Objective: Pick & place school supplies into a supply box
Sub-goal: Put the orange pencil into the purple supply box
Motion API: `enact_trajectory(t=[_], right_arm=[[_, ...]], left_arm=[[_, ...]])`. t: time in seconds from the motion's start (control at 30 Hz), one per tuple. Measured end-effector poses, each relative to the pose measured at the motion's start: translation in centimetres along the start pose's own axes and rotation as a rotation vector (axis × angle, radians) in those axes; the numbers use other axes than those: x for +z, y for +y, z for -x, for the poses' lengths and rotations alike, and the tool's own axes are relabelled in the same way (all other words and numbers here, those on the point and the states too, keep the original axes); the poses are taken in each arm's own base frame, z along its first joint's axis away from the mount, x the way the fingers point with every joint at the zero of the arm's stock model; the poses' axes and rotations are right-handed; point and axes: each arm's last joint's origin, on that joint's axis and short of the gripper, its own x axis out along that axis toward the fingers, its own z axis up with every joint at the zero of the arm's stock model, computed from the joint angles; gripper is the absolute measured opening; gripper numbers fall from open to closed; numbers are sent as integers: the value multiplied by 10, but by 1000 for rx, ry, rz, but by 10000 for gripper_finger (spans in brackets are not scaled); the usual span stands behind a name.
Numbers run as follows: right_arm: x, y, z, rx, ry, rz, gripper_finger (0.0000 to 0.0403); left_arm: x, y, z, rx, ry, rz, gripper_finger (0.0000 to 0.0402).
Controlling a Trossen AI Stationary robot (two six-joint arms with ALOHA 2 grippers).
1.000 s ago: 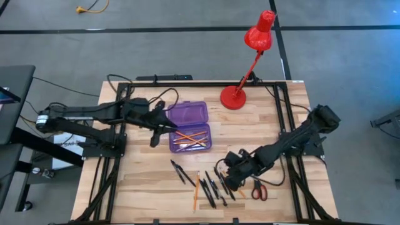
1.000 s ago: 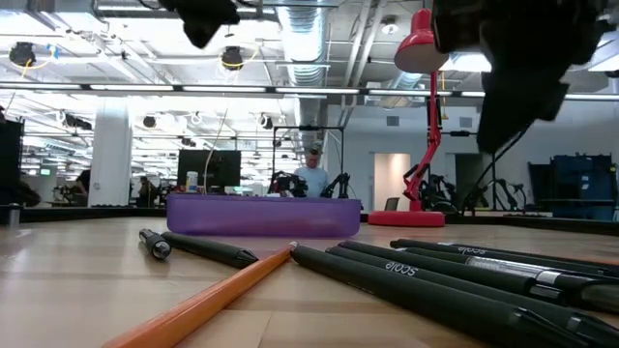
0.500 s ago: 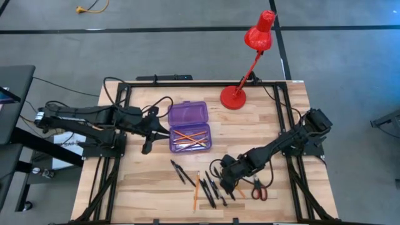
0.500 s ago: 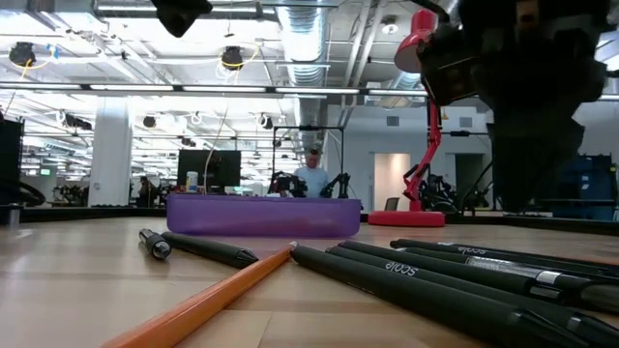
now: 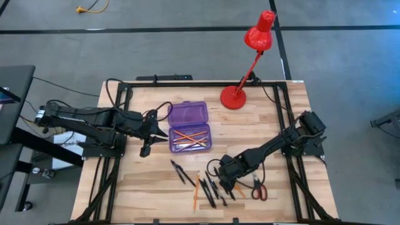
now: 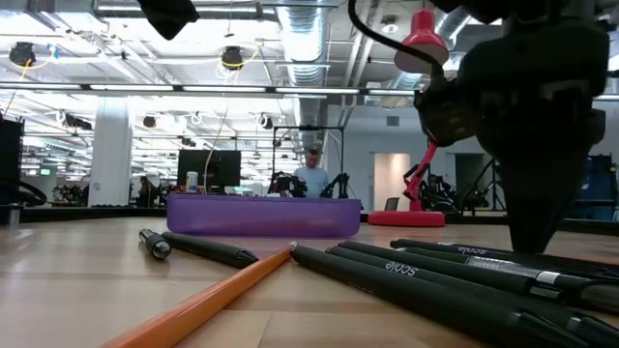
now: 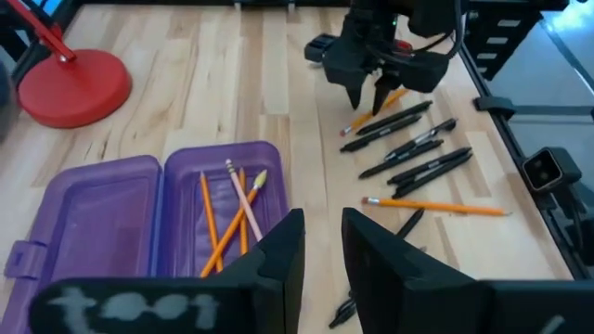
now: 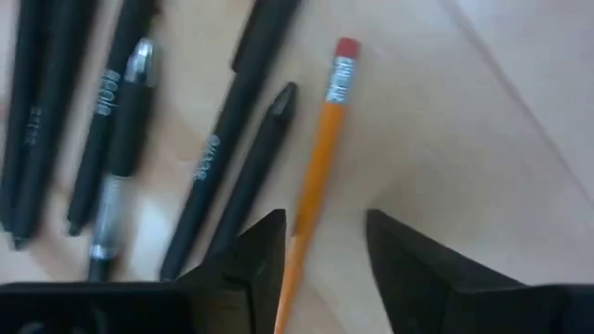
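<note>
White lettering runs along the barrels of the black pens (image 6: 435, 280) lying at the front of the wooden worktop (image 5: 262, 125); in the low view one barrel appears to read "scolo" or similar, too small to be sure. The right wrist view shows more printing on the barrels and on the metal band of an orange pencil (image 8: 316, 158), none of it legible.

The right gripper (image 5: 226, 184) is down among the pens near the worktop's front edge, its fingers (image 8: 251, 260) parted and closed on nothing, the orange pencil lying on the wood between them, eraser end pointing away from the wrist. The pens lie roughly parallel, their long axes slanting from the front edge back toward the left side, with a second orange pencil (image 5: 196, 192) running nearly front to back at their left. The red-handled scissors (image 5: 259, 189) lie just right of the gripper.

The purple supply box (image 5: 189, 127) sits open mid-worktop toward the back, its long axis left to right, the lid folded toward the back edge. Several orange pencils (image 7: 227, 218) lie in its tray, lengthwise and crossing one another.

The left gripper (image 5: 145, 150) hangs just left of the box, fingers (image 7: 278, 264) a narrow gap apart and holding nothing. A red desk lamp (image 5: 236, 97) stands near the back right corner.
</note>
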Motion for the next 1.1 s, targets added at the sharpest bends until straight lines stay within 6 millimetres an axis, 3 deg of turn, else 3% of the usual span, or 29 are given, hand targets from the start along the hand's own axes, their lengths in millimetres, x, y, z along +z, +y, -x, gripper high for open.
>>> enact_trajectory(t=[0.73, 1.1], right_arm=[[-2, -17, -3, -175, 40, -136, 94], [-1, -19, -3, -184, 50, -117, 58]], left_arm=[[0, 0, 0, 30, -5, 16, 63], [0, 1, 0, 45, -6, 16, 63]])
